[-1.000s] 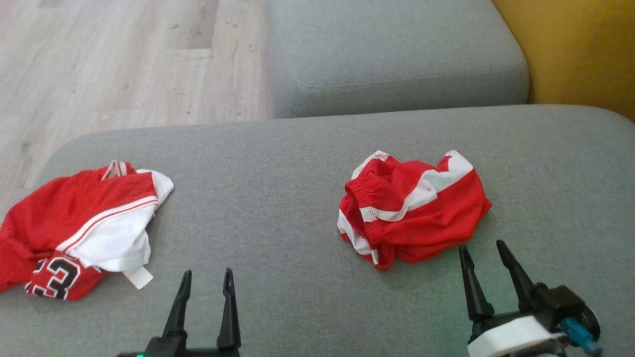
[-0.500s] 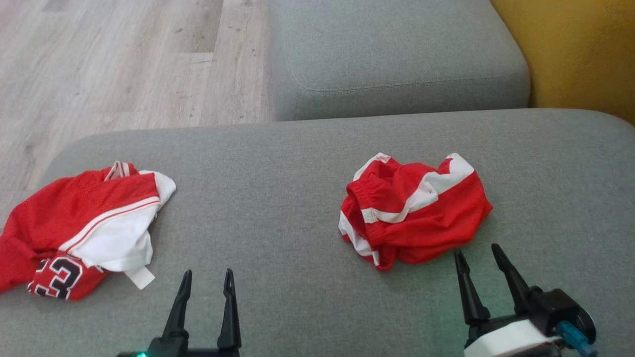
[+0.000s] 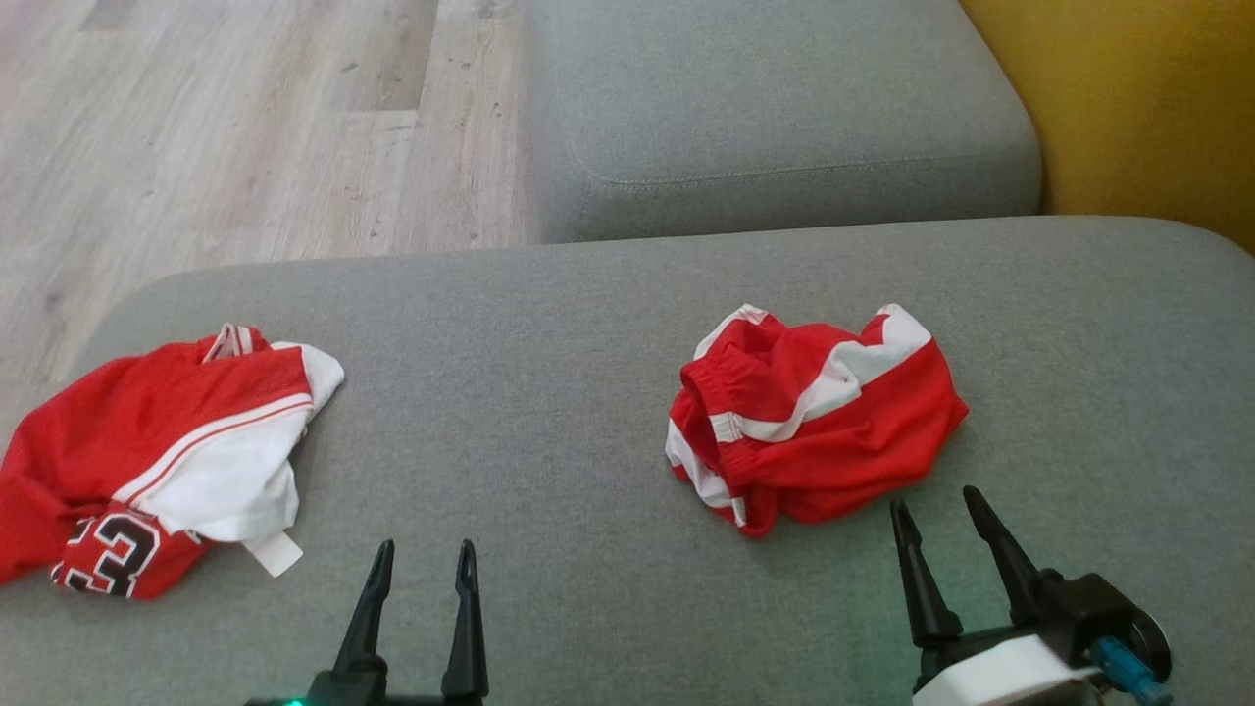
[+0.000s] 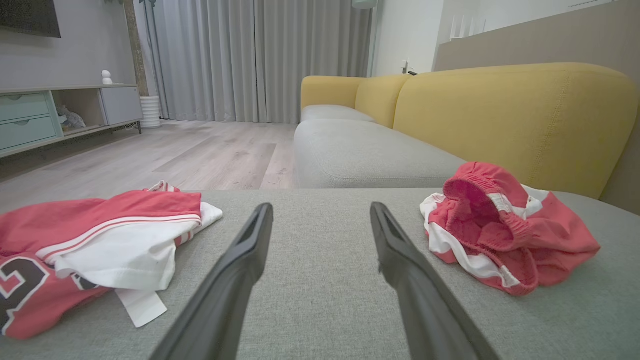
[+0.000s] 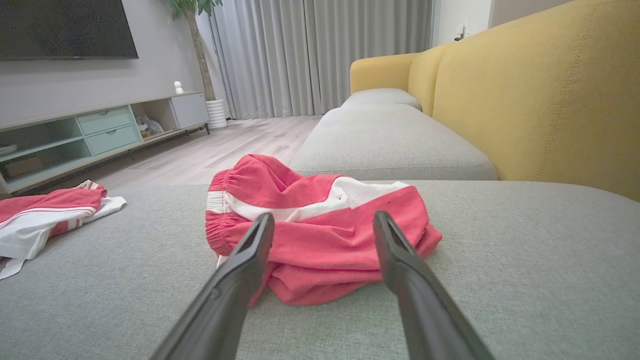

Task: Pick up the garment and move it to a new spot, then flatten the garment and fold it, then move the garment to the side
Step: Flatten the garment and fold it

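Place: home living room
Seating: grey sofa cushions [image 3: 784, 108], yellow backrest [image 5: 540, 100], 12 to 3 o'clock
Screen: wall television [image 5: 65, 27] above a low drawer cabinet [image 5: 105, 131], 10 o'clock
Window: floor-length grey curtains [image 5: 320, 55], 12 o'clock
Floor: pale wood planks [image 3: 245, 127], 11 o'clock

**Legend.** Black numerals edged in white [image 3: 116, 566] were printed on the red jersey [image 3: 137, 431] at the left end of the grey sofa cushion [image 3: 549, 412]. A "3" was read clearly; the digit before it was partly folded under. In the left wrist view only a digit fragment [image 4: 20, 285] was seen. The white tag [image 3: 276, 554] could not be read.
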